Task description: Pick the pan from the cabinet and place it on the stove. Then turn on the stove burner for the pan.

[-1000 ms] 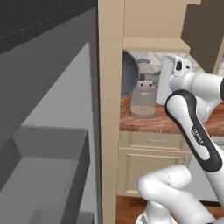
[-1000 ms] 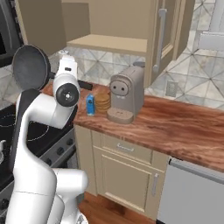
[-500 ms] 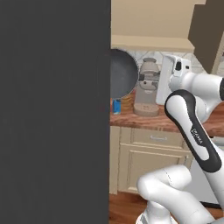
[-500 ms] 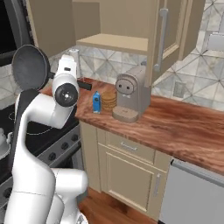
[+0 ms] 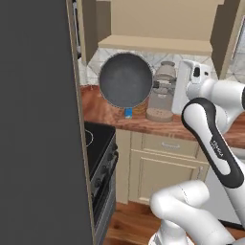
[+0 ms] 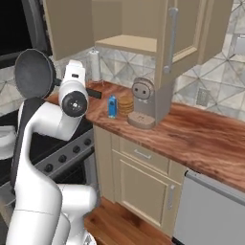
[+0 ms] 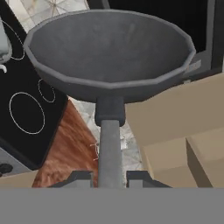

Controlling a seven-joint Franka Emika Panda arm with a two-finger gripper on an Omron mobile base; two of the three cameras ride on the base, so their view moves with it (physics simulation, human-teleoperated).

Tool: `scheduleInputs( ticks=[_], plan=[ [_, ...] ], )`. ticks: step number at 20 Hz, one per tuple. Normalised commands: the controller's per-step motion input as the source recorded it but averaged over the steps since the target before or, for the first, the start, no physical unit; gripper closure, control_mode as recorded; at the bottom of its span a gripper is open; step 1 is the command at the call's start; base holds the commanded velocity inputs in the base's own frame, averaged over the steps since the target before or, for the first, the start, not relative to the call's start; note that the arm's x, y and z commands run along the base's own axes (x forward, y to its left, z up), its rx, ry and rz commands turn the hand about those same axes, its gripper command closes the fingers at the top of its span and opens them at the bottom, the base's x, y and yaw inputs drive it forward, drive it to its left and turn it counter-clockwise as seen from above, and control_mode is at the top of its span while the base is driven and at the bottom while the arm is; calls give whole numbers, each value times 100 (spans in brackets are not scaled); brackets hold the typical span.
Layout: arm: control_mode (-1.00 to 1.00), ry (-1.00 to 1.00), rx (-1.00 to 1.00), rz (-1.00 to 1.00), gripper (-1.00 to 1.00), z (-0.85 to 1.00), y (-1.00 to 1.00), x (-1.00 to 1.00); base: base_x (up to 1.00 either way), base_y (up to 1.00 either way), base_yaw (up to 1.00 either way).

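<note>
While a broad dark panel blocks the whole left side of the left base view and hides most of what lies behind it, the pan (image 5: 126, 79) shows plainly to its right, held in the air on edge with its round dark face turned toward that camera, above the brown tabletop (image 5: 109, 111) and in front of a coffee machine (image 5: 162, 91). In the hand view the pincer (image 7: 110, 176) is closed tight on the pan's long handle (image 7: 109, 148), its two dark fingertips (image 7: 78, 177) pressed against either side of the shaft, though their lower ends are cut off at the bottom of that view. The stove (image 7: 26, 105) sits below and to the left of the pan there, only part of its black glass and white rings visible; in the left base view just a corner of it (image 5: 98, 136) peeks out past the dark panel. The cabinet (image 6: 143, 28) hangs open above the tabletop, its shelf (image 6: 128, 44) seen from slightly above, with nothing resting on the part in view. In the right base view the pan (image 6: 34, 72) rises behind the arm's white wrist, which covers its handle. A small blue item (image 6: 112, 106) stands beside the coffee machine, too small to identify.
</note>
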Motion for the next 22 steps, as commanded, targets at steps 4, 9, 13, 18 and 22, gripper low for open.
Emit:
scheduleInputs(
  ticks=[4,9,13,18,22],
  plan=[
    [100,0,0,0,100,0,0,0,-31,-12,27],
    [100,0,0,0,100,0,0,0,-9,-17,27],
    [100,0,0,0,100,0,0,0,-21,-23,26],
    [100,0,0,0,100,0,0,0,-5,-33,22],
    [100,0,0,0,100,0,0,0,0,-47,20]
  ],
)
